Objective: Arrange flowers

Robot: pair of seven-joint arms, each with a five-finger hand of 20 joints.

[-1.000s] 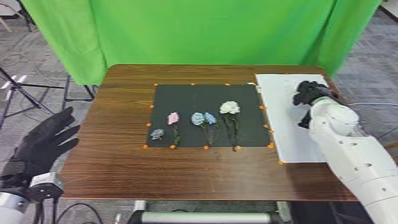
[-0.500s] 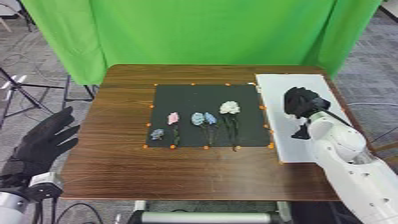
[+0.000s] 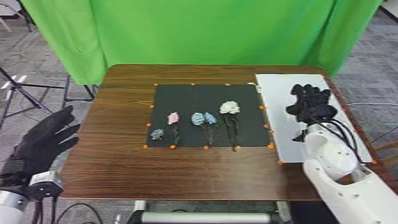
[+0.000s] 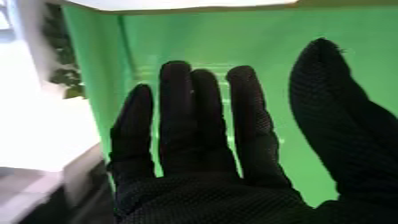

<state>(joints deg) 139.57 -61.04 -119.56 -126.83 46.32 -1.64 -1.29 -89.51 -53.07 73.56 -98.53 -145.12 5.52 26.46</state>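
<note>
Overall, five artificial-looking flowers lie in a loose row between two gloved robot hands. At far left, the left hand [image 3: 40, 142] waits beyond the table's edge, fingers straight and spread, holding nothing. Next, on a black mat [image 3: 191, 100], come a small blue-grey flower [image 3: 157, 134], a pink flower [image 3: 173, 118] with its stem toward the robot, a pair of pale blue flowers [image 3: 203, 118] side by side, and a white flower [image 3: 229, 107] whose stems reach just past the mat's near edge. At right, the right hand [image 3: 311, 105] is above a white sheet [image 3: 278, 112], fingers extended and parted, thumb held well away, pinching nothing. With that hand free, the task seems to be between pick-ups, or perhaps at its end; which one, I cannot tell. If arranging goes on, the right hand would need to come down low and pinch one stem, most likely another white flower's, not one lying on the mat, without dragging its neighbours. Around all this, a tripod [image 3: 15, 86] stands on grey carpet [image 3: 43, 56] at left, the brown wooden surface [image 3: 111, 165] carries mat and sheet, small orange markers [image 3: 206, 147] dot the mat's border, and a bright green curtain [image 3: 222, 35] hangs behind.
</note>
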